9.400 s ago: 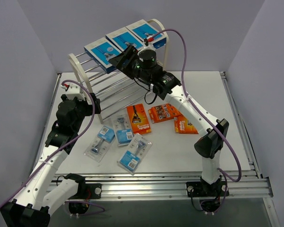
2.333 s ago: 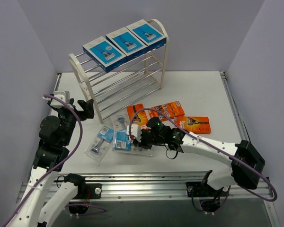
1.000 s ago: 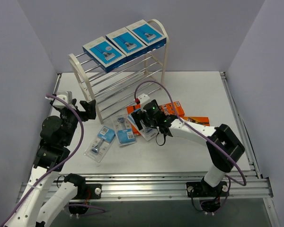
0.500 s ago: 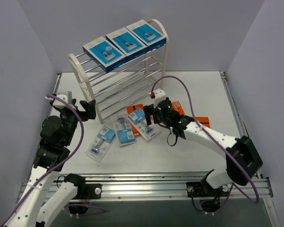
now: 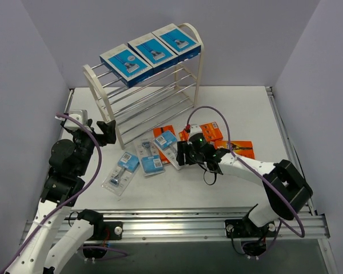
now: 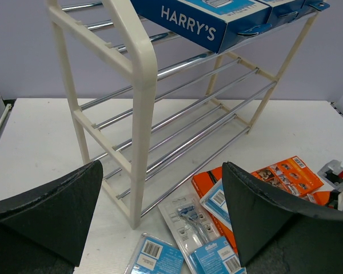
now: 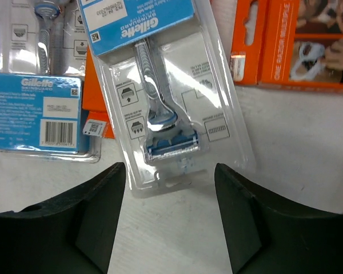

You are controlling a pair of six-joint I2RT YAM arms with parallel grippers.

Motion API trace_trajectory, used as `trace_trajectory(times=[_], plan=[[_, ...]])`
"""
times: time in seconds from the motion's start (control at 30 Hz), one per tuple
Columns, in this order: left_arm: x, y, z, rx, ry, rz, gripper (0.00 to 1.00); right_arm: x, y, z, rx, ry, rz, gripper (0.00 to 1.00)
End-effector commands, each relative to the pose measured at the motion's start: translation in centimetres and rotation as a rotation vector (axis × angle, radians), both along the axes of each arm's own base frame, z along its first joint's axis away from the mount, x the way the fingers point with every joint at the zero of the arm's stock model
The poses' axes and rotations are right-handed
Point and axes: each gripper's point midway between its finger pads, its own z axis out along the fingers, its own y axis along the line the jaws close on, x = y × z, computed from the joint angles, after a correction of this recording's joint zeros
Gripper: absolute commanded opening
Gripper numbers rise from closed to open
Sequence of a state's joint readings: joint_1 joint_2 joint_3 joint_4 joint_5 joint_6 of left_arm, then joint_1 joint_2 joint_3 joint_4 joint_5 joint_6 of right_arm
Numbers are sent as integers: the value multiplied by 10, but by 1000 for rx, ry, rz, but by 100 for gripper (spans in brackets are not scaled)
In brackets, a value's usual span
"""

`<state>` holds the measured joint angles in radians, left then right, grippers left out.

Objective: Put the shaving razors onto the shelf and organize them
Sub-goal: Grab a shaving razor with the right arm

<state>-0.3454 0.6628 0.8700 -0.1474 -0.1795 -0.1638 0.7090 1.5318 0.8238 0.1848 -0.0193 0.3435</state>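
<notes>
The shelf [image 5: 198, 63] stands at the back with three blue boxes [image 5: 151, 50] on its top tier. A clear blister razor pack [image 5: 167, 142] lies on the table, partly over an orange pack [image 5: 159, 133]. My right gripper [image 5: 180, 154] sits just right of it, open. In the right wrist view the pack [image 7: 160, 85] lies flat, its near end between the spread fingertips of the right gripper [image 7: 170, 171], untouched. Two more blister packs [image 5: 151, 162] [image 5: 120, 171] lie to the left. My left gripper [image 5: 107, 132] hovers open and empty by the shelf's [image 6: 138, 85] left end panel.
Two further orange packs [image 5: 204, 132] [image 5: 237, 149] lie right of the right gripper. The left wrist view shows a blue box [image 6: 200, 17] marked HARRY'S overhead, bare chrome rods [image 6: 183, 108] below it, and blister packs [image 6: 188, 228] near the shelf's foot.
The right gripper carried the blister pack back toward the shelf, set it down over the orange pack and let go. It has drawn back slightly. The left arm is still.
</notes>
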Motion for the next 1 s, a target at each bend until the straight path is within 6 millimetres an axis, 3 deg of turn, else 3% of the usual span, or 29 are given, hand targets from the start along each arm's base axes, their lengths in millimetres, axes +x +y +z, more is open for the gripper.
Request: trace_trajectory(times=[0.0, 0.2, 0.3, 0.33, 0.4, 0.57, 0.97], plan=[[-4, 0, 19, -12, -45, -2, 94, -5, 9, 30, 267, -4, -151, 59], [-3, 0, 17, -13, -39, -3, 94, -23, 3, 29, 498, 35, -296, 52], [-3, 0, 17, -14, -38, -3, 94, -21, -4, 37, 623, 24, -395, 50], [-2, 0, 16, -15, -36, -3, 94, -27, -10, 26, 629, 42, -420, 50], [-2, 0, 16, -15, -34, -1, 94, -27, -11, 28, 689, 45, -453, 49], [-2, 0, 15, -16, -33, 2, 94, -32, -16, 9, 716, 78, -502, 54], [-2, -3, 16, -11, -37, -12, 94, -27, -8, -11, 761, 112, -527, 54]])
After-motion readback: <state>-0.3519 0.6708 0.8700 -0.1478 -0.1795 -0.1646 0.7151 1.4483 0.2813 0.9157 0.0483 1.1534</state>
